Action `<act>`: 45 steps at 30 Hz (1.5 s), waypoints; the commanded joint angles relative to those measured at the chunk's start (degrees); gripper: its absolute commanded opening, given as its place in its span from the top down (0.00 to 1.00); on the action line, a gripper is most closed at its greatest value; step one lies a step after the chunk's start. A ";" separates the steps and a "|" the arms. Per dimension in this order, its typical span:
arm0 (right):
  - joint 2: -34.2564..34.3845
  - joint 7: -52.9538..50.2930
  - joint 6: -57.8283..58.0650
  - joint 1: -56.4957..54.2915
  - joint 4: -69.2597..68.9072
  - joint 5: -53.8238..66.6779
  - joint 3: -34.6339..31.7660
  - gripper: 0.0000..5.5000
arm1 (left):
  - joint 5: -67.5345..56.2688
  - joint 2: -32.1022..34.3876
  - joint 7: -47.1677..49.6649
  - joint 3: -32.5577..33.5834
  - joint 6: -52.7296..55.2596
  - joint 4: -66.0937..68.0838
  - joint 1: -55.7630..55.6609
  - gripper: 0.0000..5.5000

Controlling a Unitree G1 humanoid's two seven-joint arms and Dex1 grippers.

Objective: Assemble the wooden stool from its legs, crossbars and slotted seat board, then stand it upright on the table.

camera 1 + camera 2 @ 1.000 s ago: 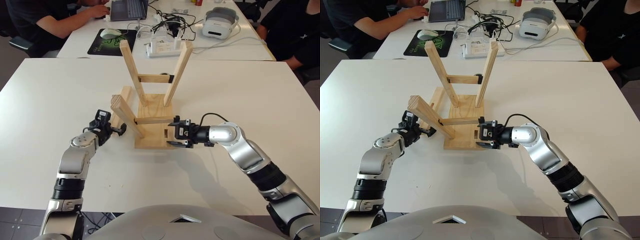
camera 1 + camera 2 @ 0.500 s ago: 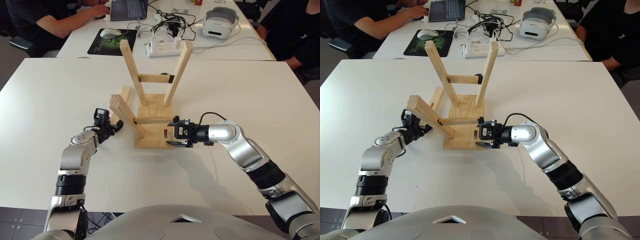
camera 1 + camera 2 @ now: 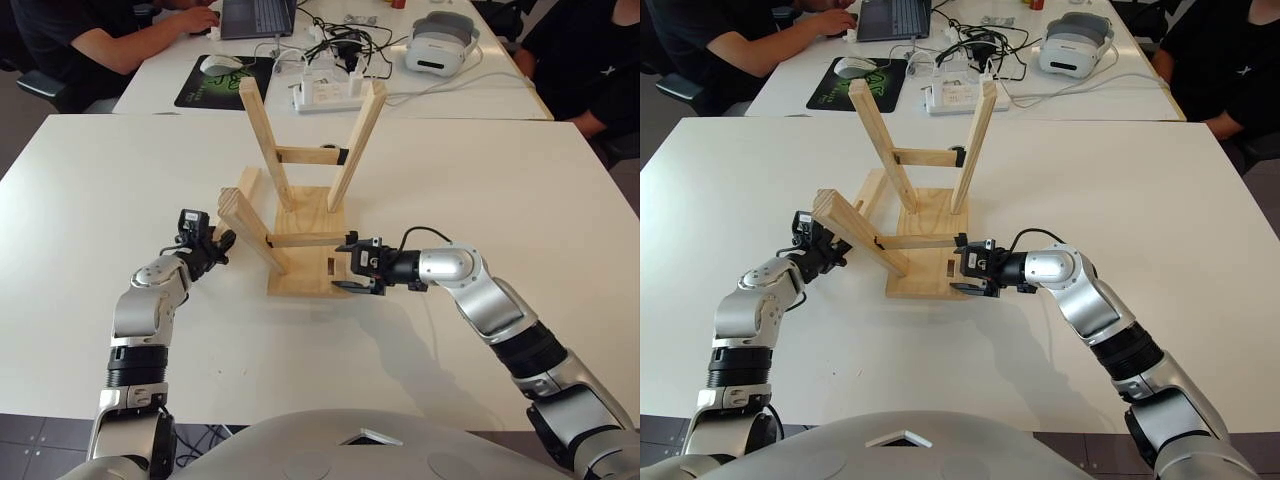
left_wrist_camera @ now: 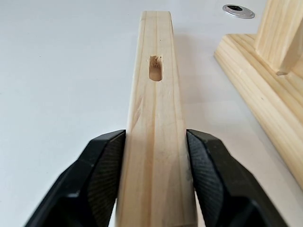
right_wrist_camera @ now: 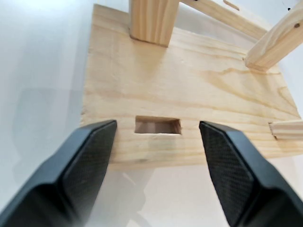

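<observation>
L gripper [image 3: 205,248], left-centre of frame: fingers pinch the leg [image 3: 252,232] by both sides near one end. I judge I'm holding it there to pick it up off the table. It lies loose on the table, left of the board [image 3: 305,215], not set in it. Wrist cam shows an empty hole [image 4: 155,67] in the leg face, turned up.

Centre: board lies flat on the table [image 3: 500,180], underside up, so legs can go in from above. Back legs [image 3: 265,140] stand in it w/ a crossbar [image 3: 308,156] between them. A 2nd crossbar [image 3: 305,240] runs right from the front leg; can't tell if its far end is seated.

Right of centre: R gripper [image 3: 348,266] is spread wide, one finger either side of the empty slot [image 5: 157,125] at the board's near edge, gripping nothing. Prob. there to brace the board while the leg is set.
</observation>
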 commanded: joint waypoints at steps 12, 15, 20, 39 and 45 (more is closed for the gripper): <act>-13.65 7.63 16.75 6.71 -13.83 15.71 -21.79 0.41 | -3.68 8.50 -2.46 12.34 -7.95 -0.53 -5.21 0.62; -13.32 8.52 24.60 3.43 -12.50 26.83 -32.00 0.41 | -7.71 11.68 -5.25 15.75 -8.45 -3.85 -9.00 0.62; -8.15 2.37 33.57 -8.16 -13.11 47.81 -45.37 0.41 | -23.11 15.61 -11.46 18.45 -1.31 -13.49 -21.02 0.62; 4.62 -27.34 44.42 -28.48 0.42 86.72 -50.44 0.38 | -50.30 17.40 -24.67 3.47 20.60 -14.42 -43.78 0.62; 1.59 -26.18 47.08 -26.95 1.72 98.71 -51.62 0.24 | -52.06 17.65 -27.57 5.06 21.96 -9.38 -43.64 0.62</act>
